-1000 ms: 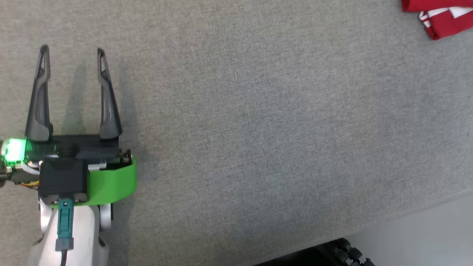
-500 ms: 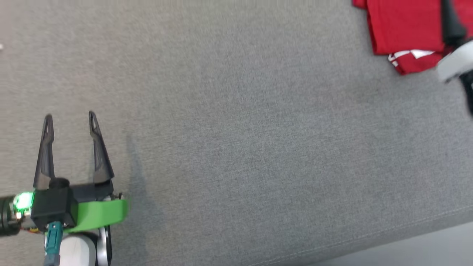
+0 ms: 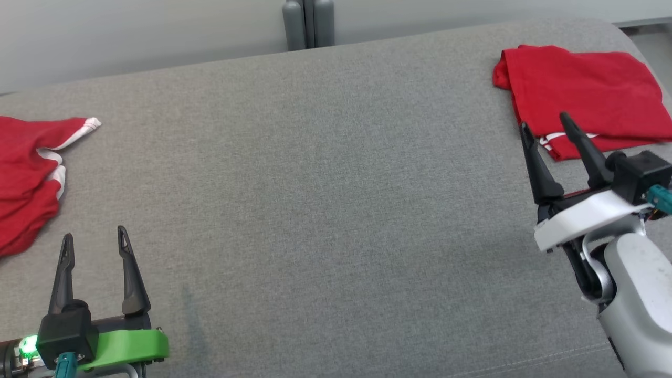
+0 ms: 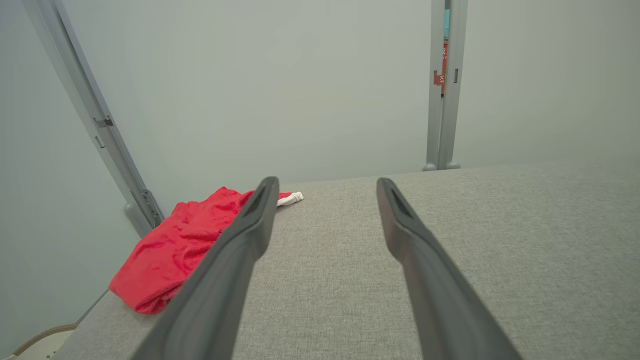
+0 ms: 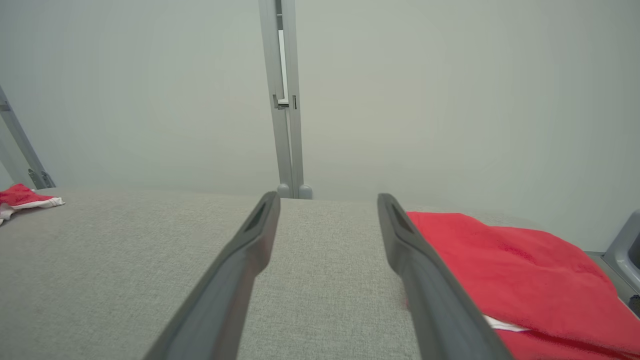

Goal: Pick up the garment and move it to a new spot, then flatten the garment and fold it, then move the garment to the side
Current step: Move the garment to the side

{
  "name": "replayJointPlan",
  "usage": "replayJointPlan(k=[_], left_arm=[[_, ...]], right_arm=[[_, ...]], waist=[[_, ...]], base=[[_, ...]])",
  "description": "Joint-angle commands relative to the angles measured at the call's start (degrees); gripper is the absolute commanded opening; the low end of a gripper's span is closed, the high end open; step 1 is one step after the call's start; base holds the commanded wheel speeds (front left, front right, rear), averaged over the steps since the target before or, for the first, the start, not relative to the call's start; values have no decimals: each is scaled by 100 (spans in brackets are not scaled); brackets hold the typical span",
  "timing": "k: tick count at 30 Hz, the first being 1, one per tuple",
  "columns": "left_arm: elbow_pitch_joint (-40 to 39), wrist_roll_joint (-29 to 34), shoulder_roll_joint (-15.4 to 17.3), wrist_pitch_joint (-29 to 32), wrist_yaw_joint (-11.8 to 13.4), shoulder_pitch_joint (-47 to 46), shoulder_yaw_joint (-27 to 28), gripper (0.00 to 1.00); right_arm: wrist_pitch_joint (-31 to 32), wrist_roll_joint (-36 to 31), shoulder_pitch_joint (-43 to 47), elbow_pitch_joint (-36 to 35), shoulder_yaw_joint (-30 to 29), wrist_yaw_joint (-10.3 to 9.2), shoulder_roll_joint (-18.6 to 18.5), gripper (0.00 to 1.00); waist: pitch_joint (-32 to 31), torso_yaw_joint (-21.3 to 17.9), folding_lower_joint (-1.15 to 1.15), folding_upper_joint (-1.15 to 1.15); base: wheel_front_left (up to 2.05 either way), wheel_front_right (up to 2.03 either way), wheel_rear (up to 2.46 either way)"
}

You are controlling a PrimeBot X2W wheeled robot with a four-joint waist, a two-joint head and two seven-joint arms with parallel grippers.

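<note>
Grey surface (image 3: 336,210) bears two red garments (image 3: 583,89) (image 3: 26,173); left end effector (image 3: 94,235) and right end effector (image 3: 544,121) gape empty.

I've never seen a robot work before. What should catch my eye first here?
Two bright red garments stand out on the plain grey fabric surface: a folded red garment at the far right and a crumpled red garment with white trim at the left edge. The left gripper, lower left, and the right gripper, close by the folded one, both stand open and empty, long dark fingers apart.
</note>
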Motion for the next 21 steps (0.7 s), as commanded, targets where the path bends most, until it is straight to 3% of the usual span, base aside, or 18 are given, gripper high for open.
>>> replayJointPlan(k=[1,21], left_arm=[[53,-17,-21,-15,-43,92,38,100],[809,30,-155,-16,-490,181,206,100]], right_arm=[[-13,-36,235,-97,-41,-7,50,100],[43,-565,2265,-901,-1003,-8,864,100]], waist=[[-372,184,0,0],[-951,417,0,0]], base=[[0,0,0],[0,0,0]])
